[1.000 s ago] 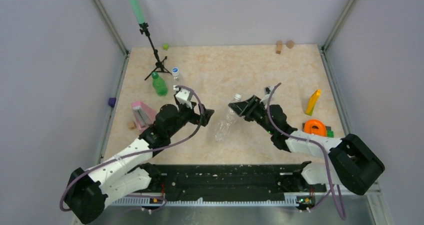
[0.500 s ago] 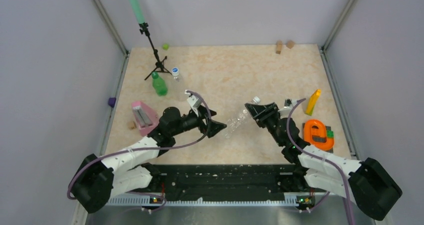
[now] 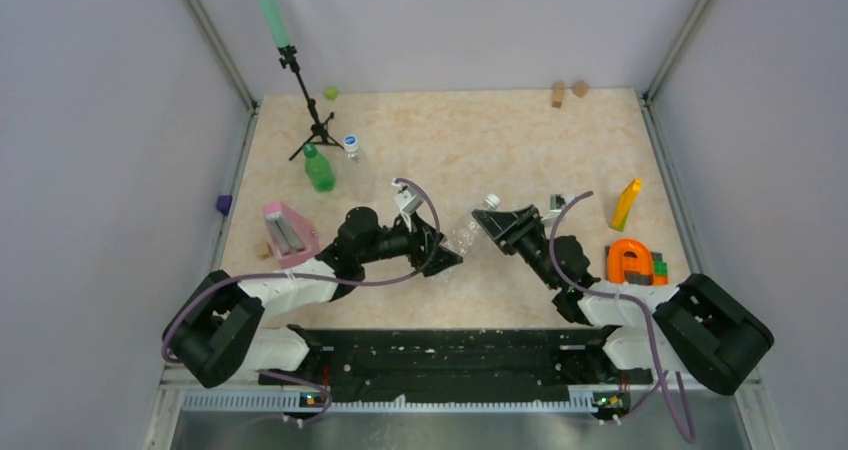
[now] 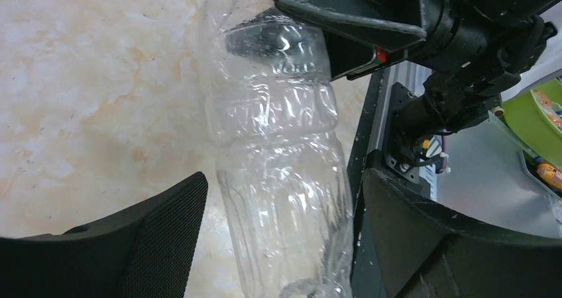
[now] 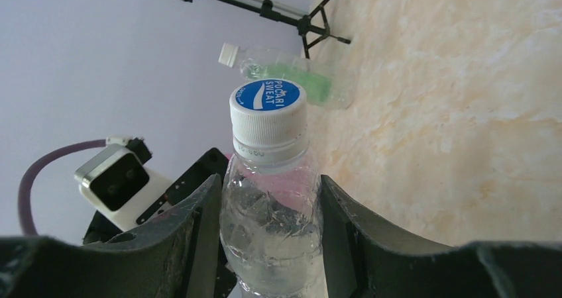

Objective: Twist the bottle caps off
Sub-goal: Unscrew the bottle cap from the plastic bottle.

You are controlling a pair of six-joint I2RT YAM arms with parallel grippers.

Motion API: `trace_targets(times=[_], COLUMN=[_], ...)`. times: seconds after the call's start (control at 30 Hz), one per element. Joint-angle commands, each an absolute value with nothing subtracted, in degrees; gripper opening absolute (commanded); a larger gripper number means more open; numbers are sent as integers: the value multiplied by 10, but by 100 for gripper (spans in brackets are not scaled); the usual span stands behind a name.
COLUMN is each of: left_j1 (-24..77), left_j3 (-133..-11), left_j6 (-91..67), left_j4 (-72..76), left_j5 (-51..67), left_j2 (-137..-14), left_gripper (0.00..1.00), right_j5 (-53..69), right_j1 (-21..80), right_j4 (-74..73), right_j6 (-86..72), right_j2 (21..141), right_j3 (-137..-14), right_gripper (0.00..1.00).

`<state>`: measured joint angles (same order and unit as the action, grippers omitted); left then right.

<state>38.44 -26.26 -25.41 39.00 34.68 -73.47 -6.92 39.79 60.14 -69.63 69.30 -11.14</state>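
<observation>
My right gripper (image 3: 492, 222) is shut on a clear bottle (image 3: 463, 236) just below its neck and holds it off the table, tilted. In the right wrist view the gripper (image 5: 268, 182) pinches the bottle's shoulder (image 5: 268, 232), and the white cap with a blue top (image 5: 268, 109) sticks out beyond the fingers. My left gripper (image 3: 447, 256) is open, its jaws straddling the bottle's lower body (image 4: 285, 179) with a gap on the left side. A green bottle (image 3: 319, 171) with a dark green cap and a small clear bottle with a blue cap (image 3: 351, 143) stand at the back left.
A black tripod stand (image 3: 312, 120) stands behind the two bottles. A pink object (image 3: 285, 232) lies left of my left arm. An orange object (image 3: 630, 262) and a yellow block (image 3: 626, 203) lie at the right. A lime-green lump (image 3: 331, 93) and wooden blocks (image 3: 558, 94) lie at the back.
The right gripper has held the clear bottle off the table and moved it a little right, then back left. The left gripper has moved right until its open jaws straddle the bottle's lower body.
</observation>
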Motion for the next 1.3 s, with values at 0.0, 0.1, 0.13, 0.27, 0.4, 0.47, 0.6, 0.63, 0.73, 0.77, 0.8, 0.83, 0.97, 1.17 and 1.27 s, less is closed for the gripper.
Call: trace_targets(times=[0.0,0.1,0.13,0.27,0.4,0.47,0.6,0.63,0.73,0.77,0.8,0.83,0.97,1.17,1.27], left_j1=[388,391,391,391,391,392,393,393,396,396,397,397,398,399,399], left_j3=[-279,-285,-287,-294,-305,-305,-305,-304,-306,-309,-314,-318,-329,-326,-328], left_j6=[-255,-258,-260,-273,-268,-278,-303,-304,-305,-306,-305,-302,-296,-305,-303], left_j4=[414,413,413,427,417,431,465,468,471,470,464,456,442,454,444], left_j5=[352,371,369,375,384,393,426,421,417,419,421,422,429,446,440], left_j2=[-747,-762,-765,-775,-784,-796,-821,-819,-819,-820,-822,-824,-824,-821,-820], left_gripper=[84,78,77,65,57,50,65,66,68,68,67,66,70,72,68], right_j5=[-36,-45,-44,-42,-44,-39,-26,-24,-22,-21,-19,-16,-20,-27,-28], right_j1=[415,421,421,423,423,423,426,427,428,428,428,428,428,428,428], right_j4=[704,716,711,701,720,725,724,722,723,725,725,724,729,728,728], right_j6=[-693,-688,-687,-689,-688,-688,-684,-681,-680,-680,-680,-679,-681,-677,-677], right_j2=[706,707,706,702,704,705,708,710,714,714,714,714,714,715,716], right_j3=[-127,-125,-127,-126,-113,-110,-109,-110,-113,-114,-115,-116,-115,-106,-104], right_gripper=[0,0,0,0,0,0,0,0,0,0,0,0,0,0,0])
